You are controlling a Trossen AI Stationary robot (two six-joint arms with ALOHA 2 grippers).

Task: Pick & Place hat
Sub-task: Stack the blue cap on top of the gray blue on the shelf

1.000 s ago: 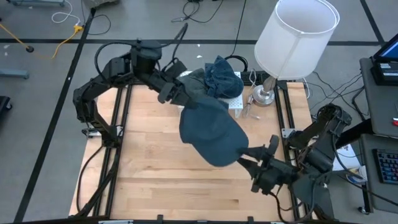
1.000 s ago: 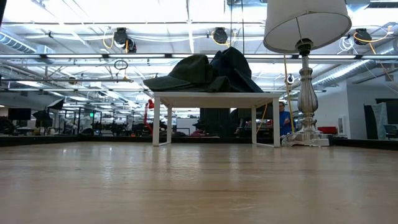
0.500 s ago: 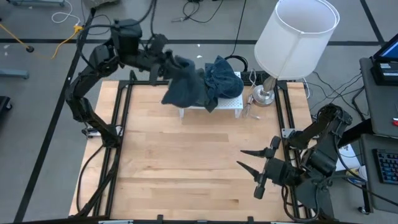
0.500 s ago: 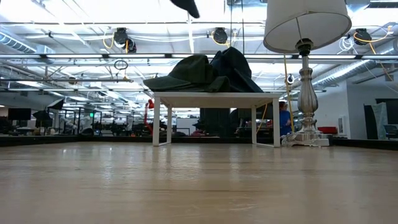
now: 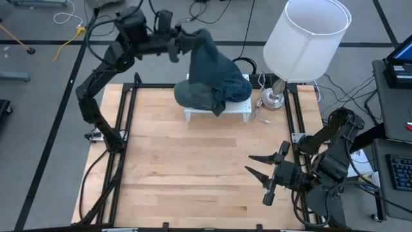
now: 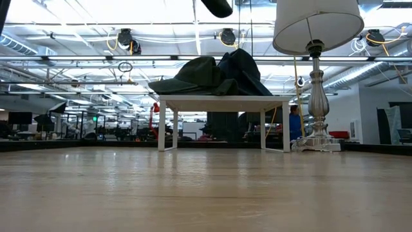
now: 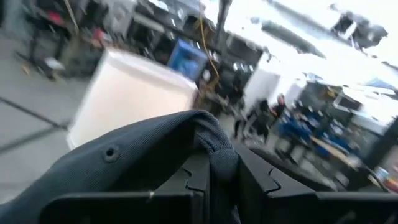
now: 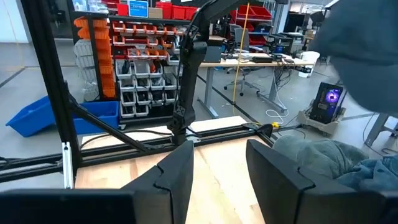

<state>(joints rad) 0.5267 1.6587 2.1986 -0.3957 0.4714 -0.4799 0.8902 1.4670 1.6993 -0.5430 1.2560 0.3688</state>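
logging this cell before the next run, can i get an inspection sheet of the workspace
surface: wooden table, mostly bare.
job's things: dark blue hat hangs from the left gripper above the small white stand; another hat and dark cloth lie on that stand.
clutter: lamp at the far right corner.
grippers: left gripper shut on the hat's fabric, raised; right gripper open, empty, near the front right.
cables: several on the floor beyond the table.
surroundings: a person in blue in the room behind.

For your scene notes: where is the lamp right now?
In the high view the lamp stands at the table's far right corner, just right of the small white stand.
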